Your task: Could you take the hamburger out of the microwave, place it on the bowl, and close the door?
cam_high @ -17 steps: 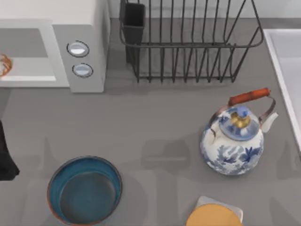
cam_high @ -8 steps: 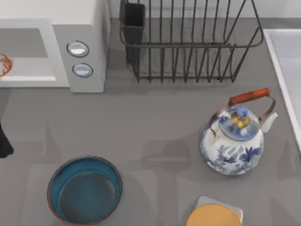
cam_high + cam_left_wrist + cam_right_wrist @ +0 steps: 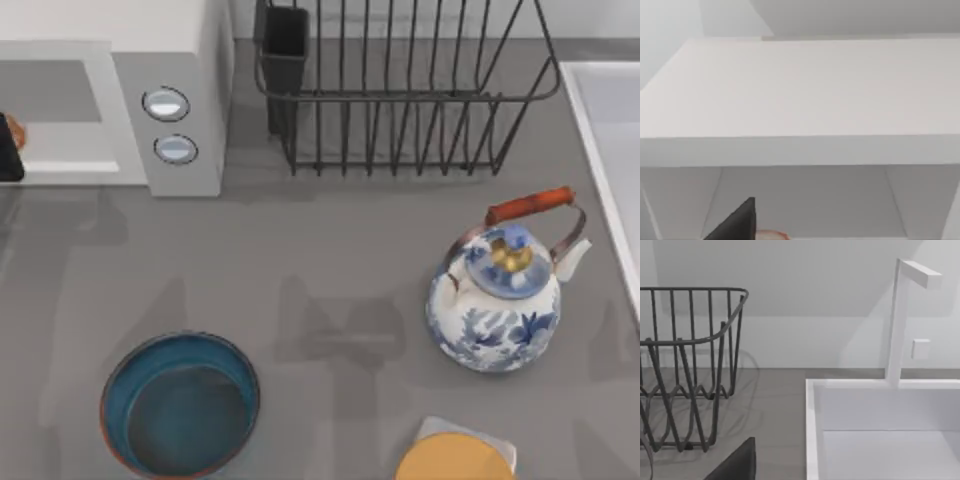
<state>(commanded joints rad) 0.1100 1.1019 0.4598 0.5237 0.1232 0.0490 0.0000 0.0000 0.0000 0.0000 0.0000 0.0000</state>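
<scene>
Left gripper (image 3: 8, 147) at the open microwave (image 3: 165, 100) mouth, hamburger (image 3: 15, 130) just beyond it.

The gripper sits at the table's far left edge, on the cavity's front lip; bare grey tabletop (image 3: 330, 270) lies open in front of the microwave; the hamburger touches or hides behind its tip, deeper in the cavity; whether the fingers are spread or pressed together cannot be told; the teal bowl (image 3: 180, 403) stands well apart, near the front edge; the right arm's finger (image 3: 735, 465) points toward the sink (image 3: 880, 430), beside the dish rack (image 3: 690, 365).

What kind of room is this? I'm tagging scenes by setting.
Most likely a kitchen counter: a microwave, a wire dish rack beside a white sink, and a blue-and-white kettle.
</scene>
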